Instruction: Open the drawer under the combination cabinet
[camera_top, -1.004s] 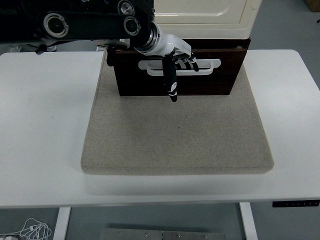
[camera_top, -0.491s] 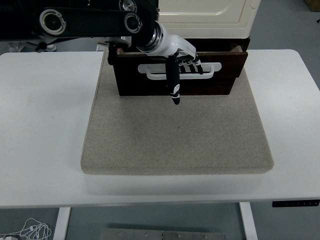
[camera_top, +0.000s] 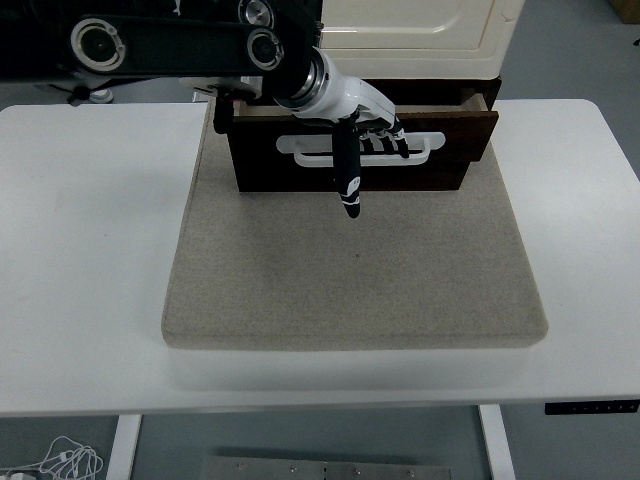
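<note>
Head view: left hand (camera_top: 362, 125) hooked through the white handle (camera_top: 425, 146) has drawn the drawer (camera_top: 450, 165) slightly further out, so opening is under way.

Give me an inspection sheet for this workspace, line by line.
Surface: white table carrying a beige felt mat.
Job's things: dark brown drawer with white handle, partly pulled out beneath the cream cabinet.
Clutter: nothing seen.
Grippers: left hand at the drawer front, fingers hooked through the handle, thumb pointing down; right hand not in view.
Cables: white cable bundle on the floor at lower left.
Surroundings: grey floor; table control panel at the near edge.
</note>
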